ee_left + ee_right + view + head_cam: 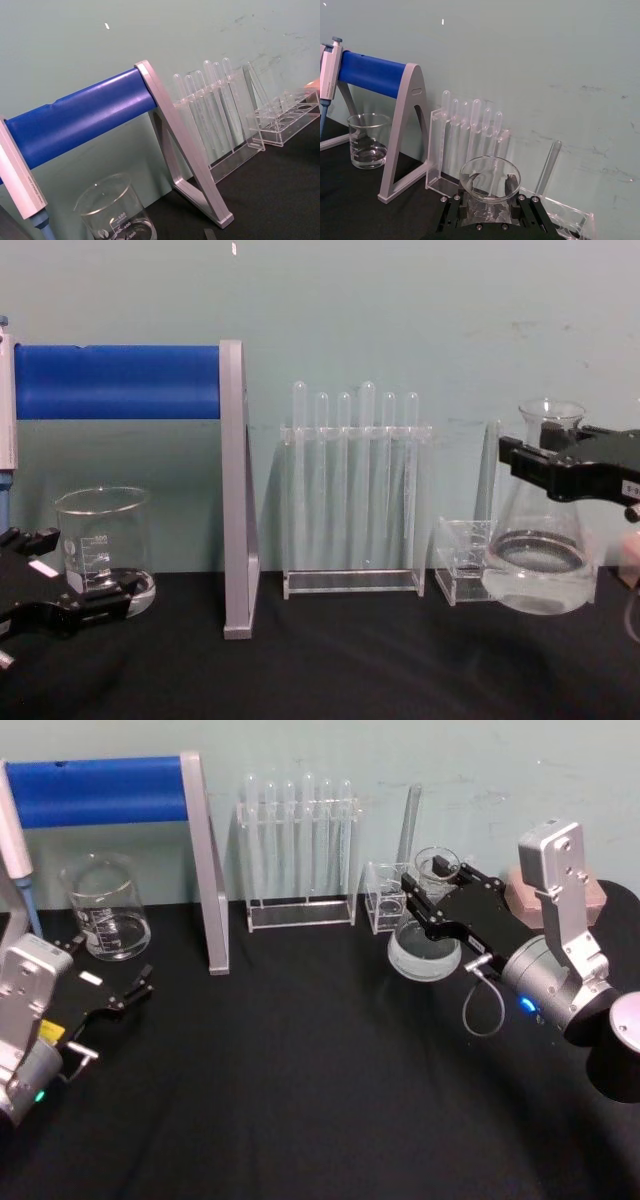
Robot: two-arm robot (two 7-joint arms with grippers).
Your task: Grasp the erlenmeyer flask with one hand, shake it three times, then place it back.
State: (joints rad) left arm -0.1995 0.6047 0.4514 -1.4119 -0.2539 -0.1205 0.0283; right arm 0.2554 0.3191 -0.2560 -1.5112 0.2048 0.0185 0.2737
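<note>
From my head, my right hand is clamped around the neck of the erlenmeyer flask, near the counter's back edge, right of centre. My left hand rests spread open at the left edge. From my right wrist, the flask's rim sits between my fingers. From my chest, its base is level with the small rack beside it.

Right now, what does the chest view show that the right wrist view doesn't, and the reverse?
Chest view, not the wrist: the left claw, open, low beside the beaker, and liquid at the bottom of the flask. Wrist view, not the chest: a look down into the flask's mouth. Both: the right claw gripping the flask's neck, the beaker, tube rack and blue stand.
</note>
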